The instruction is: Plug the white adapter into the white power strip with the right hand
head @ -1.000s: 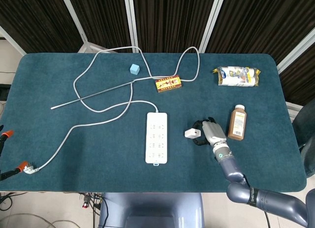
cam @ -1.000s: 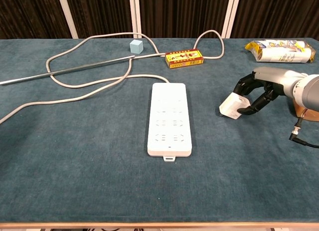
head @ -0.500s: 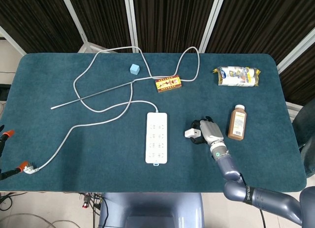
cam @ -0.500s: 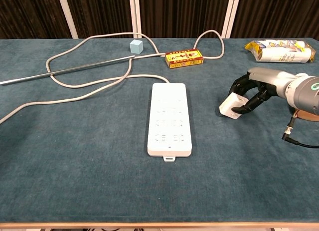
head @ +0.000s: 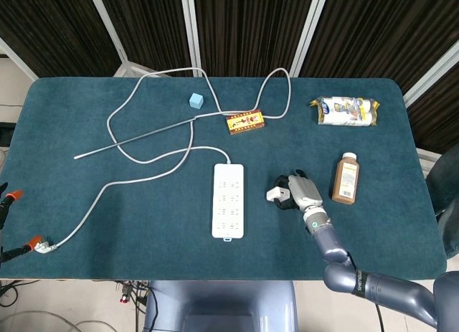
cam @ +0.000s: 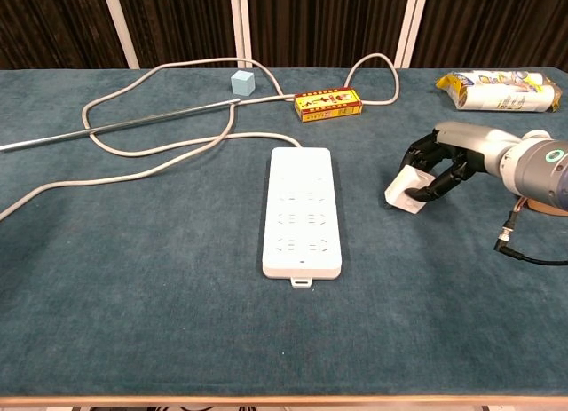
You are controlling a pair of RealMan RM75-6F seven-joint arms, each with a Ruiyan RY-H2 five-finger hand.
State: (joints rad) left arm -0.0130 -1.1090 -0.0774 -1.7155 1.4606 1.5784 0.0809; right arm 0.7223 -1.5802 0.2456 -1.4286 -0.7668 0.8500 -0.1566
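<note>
The white power strip [head: 228, 200] [cam: 301, 211] lies flat in the middle of the blue table, its grey cord running off to the left. My right hand [head: 295, 191] [cam: 438, 162] holds the white adapter [head: 276, 195] [cam: 404, 190] with its dark fingers curled over it, a short way right of the strip. In the chest view the adapter looks tilted and just off the cloth. A clear gap separates adapter and strip. My left hand appears only at the left edge of the head view.
A brown bottle [head: 345, 178] lies just right of my right hand. A snack packet [head: 346, 110] [cam: 497, 90] sits at the far right, a yellow-red box [head: 246, 121] [cam: 327, 103] and a small blue cube [head: 196, 100] [cam: 242, 81] behind the strip. A thin metal rod [head: 136, 138] crosses the looped cord.
My right hand has carried the adapter slightly left, toward the power strip. The strip and the other objects have not moved.
</note>
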